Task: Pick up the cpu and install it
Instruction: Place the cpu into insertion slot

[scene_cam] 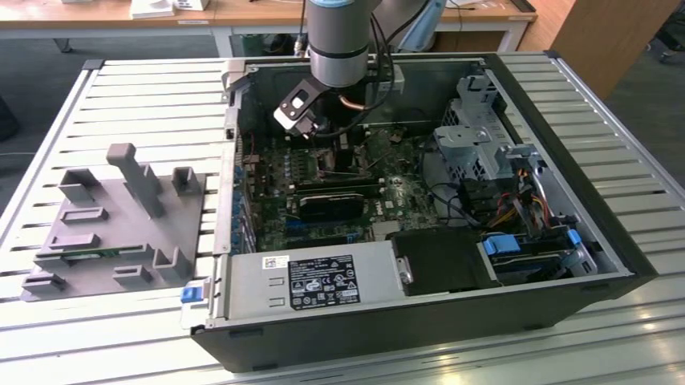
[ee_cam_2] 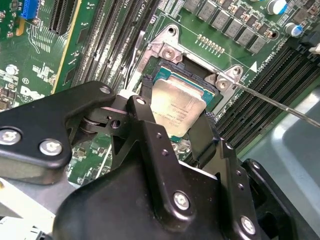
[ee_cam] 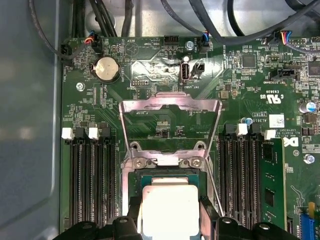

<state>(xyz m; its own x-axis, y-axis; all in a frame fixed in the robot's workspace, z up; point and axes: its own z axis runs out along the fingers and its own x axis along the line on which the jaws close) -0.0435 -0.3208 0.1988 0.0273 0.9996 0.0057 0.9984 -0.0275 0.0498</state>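
You are holding the cpu (ee_cam_2: 176, 100) flat over the socket (ee_cam: 131, 185), and it is lying directly between the fingers (ee_cam_2: 150, 130) of the gripper (ee_cam_2: 175, 116). They are pressing on two opposite edges and standing no wider than the chip, though whether it is fully seated you cannot tell. The plate (ee_cam: 170, 104) is standing swung open beyond the socket and the lever (ee_cam_2: 280, 102) is sticking out beside it, so nothing is covering the chip, while slots (ee_cam: 90, 185) are flanking the socket on both sides, near the fingers, inside the open case (scene_cam: 631, 265).
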